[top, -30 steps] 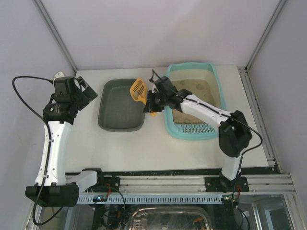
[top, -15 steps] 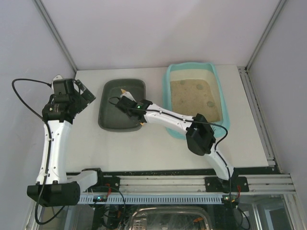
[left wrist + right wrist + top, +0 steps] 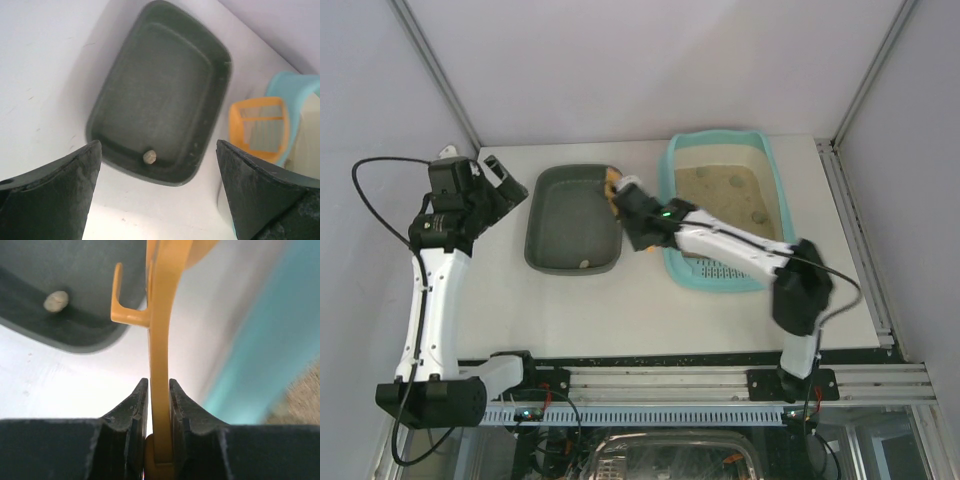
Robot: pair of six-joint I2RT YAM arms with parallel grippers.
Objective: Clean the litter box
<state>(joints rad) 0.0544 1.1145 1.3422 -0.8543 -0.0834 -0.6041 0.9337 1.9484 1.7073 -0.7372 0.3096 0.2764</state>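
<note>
Judging the job as partway done: one pale clump [image 3: 149,156] lies in the dark grey-green tub [image 3: 570,215], while the litter box [image 3: 718,135], on the right of the table just beside the tub, shows at least two lumps [image 3: 758,216] on its sand that are yet to be lifted. The right gripper [image 3: 159,390] is clamped on the handle of the orange scoop [image 3: 260,127], held over the gap between tub and box, with its basket apparently empty. The left gripper [image 3: 503,178] hangs left of the tub, jaws wide, holding nothing.
</note>
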